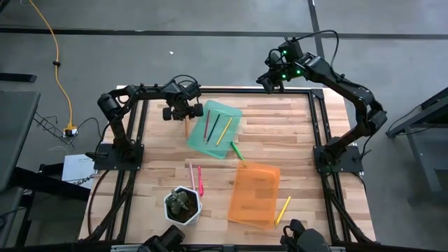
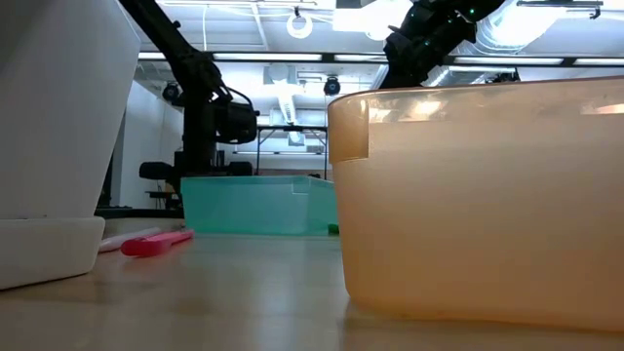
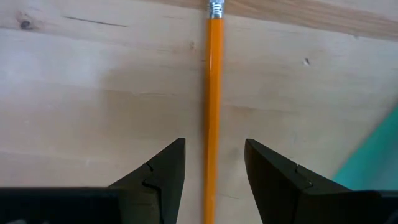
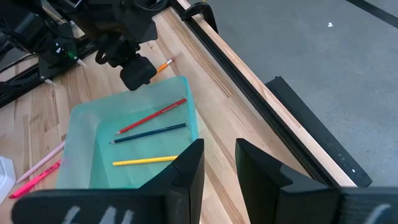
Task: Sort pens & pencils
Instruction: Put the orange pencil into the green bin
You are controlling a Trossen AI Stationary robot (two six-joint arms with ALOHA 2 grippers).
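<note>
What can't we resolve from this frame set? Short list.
- Orange pencil: its tip is cut off by the bottom edge of the left wrist view.
- Orange tray contents: low view sees only its cloudy wall.
- Green tray contents: same in the low view.
- Plant pot: cut off by the low view's edge.

Orange pencil (image 3: 214, 99) flat on wood; red, dark, yellow pencils (image 4: 149, 138) (side by side) in green tray (image 4: 81, 118).

Two black jointed arms, green indicator lights, dark wedge-shaped jaws
</note>
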